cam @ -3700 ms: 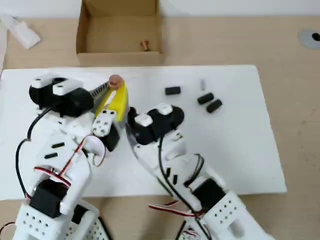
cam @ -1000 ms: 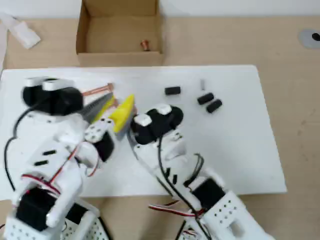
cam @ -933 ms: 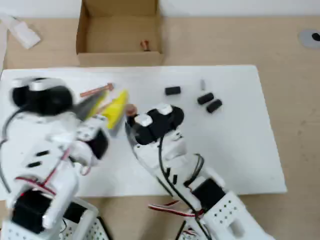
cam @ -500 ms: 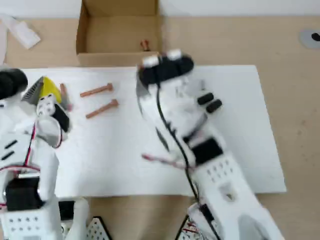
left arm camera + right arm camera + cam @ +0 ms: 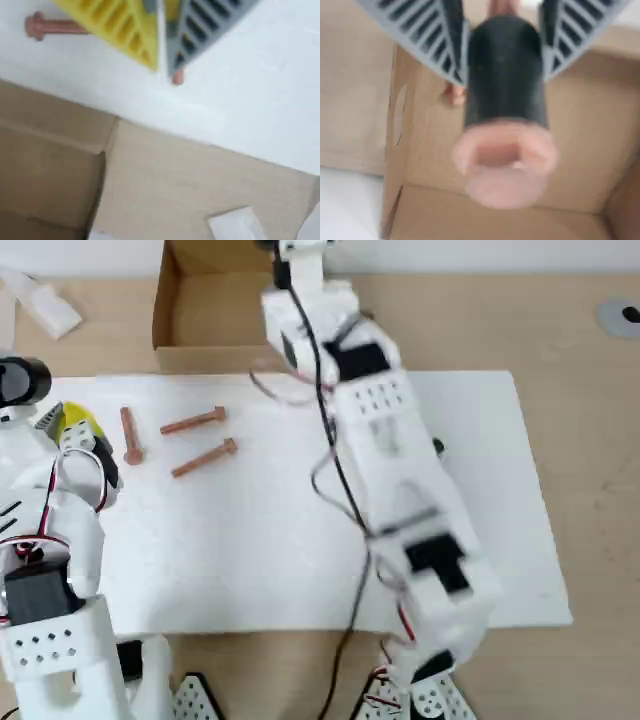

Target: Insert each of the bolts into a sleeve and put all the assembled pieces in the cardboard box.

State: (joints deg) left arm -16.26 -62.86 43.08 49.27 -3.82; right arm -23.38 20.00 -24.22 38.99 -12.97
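My right gripper [image 5: 503, 60] is shut on a black sleeve [image 5: 505, 80] with a copper bolt head [image 5: 504, 160] sticking out of it, held above the inside of the cardboard box [image 5: 580, 150]. Another assembled piece [image 5: 454, 93] lies on the box floor. In the high view the right arm [image 5: 370, 410] stretches across the mat to the cardboard box [image 5: 215, 300]. Three loose bolts [image 5: 193, 421] [image 5: 203, 457] [image 5: 128, 435] lie on the white mat [image 5: 250, 550]. My left gripper [image 5: 60, 412], yellow and grey, is shut and holds nothing, just left of the bolts. One bolt [image 5: 55, 25] lies beside its fingers.
The right arm covers most of the black sleeves; one sleeve [image 5: 438, 447] peeks out at its right side. A white object [image 5: 45, 302] lies at the back left and a grey disc [image 5: 620, 315] at the back right on the wooden table.
The right arm swung from the mat's middle out over the box, carrying the sleeved bolt. The left arm drew back to the left edge, leaving three bolts on the mat.
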